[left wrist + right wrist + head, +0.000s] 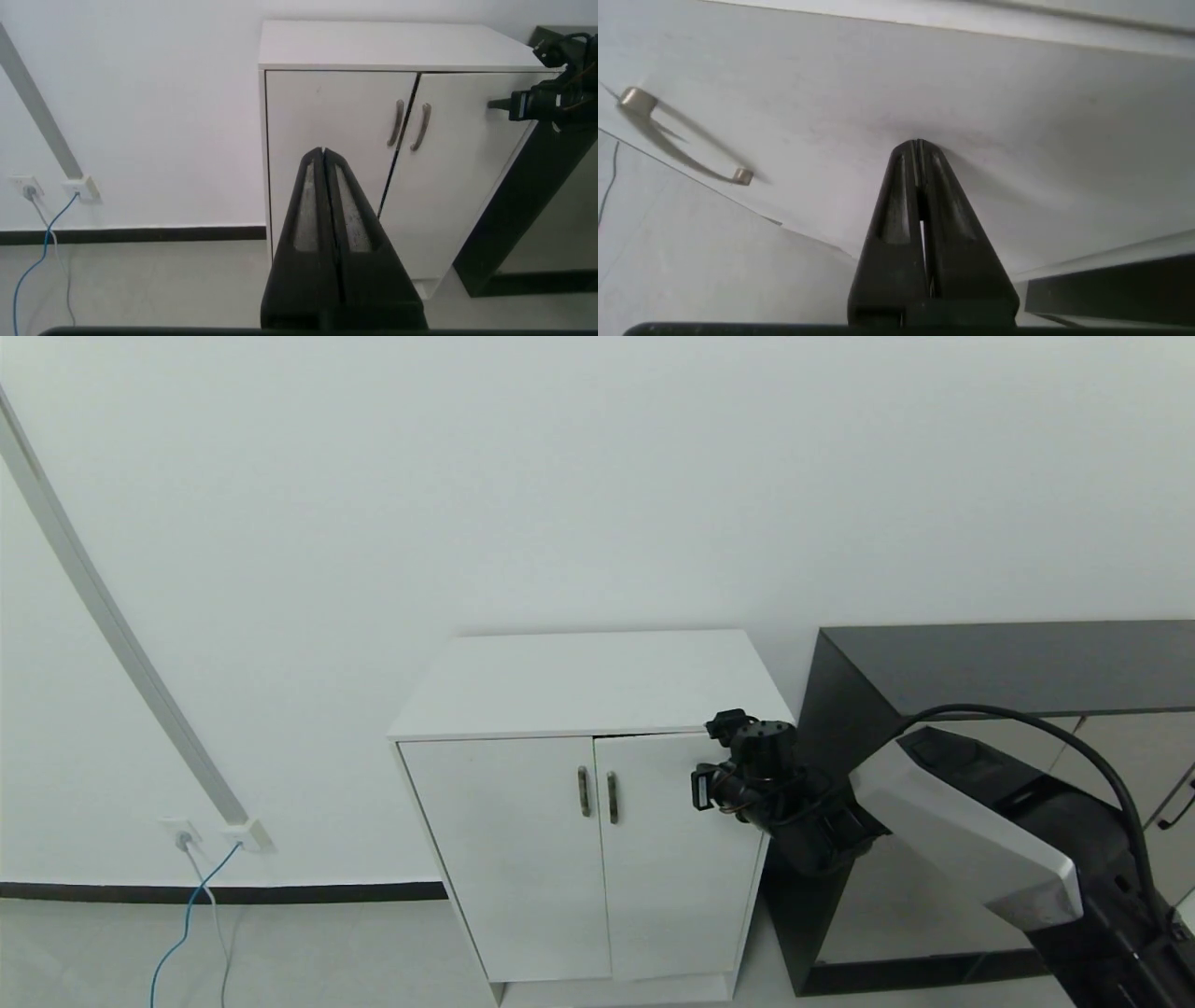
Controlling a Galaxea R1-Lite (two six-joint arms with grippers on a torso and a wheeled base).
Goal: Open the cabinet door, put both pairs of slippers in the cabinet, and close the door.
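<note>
A white two-door cabinet [579,686] stands against the wall, with two grey handles [597,793] at its centre. A thin dark gap shows along the top of the right door [672,877]; the left door [513,859] lies flush. My right gripper [920,147] is shut and empty, its tips at the right door's face near the hinge side, to the right of the handles. It also appears in the head view [697,791] and the left wrist view [492,105]. My left gripper [322,152] is shut and empty, held well back from the cabinet front.
A black-framed unit [980,663] stands a little apart from the cabinet's right side. Wall sockets [215,833] with a blue and a white cable [191,915] are low on the wall to the left. Bare floor [280,961] lies in front of them.
</note>
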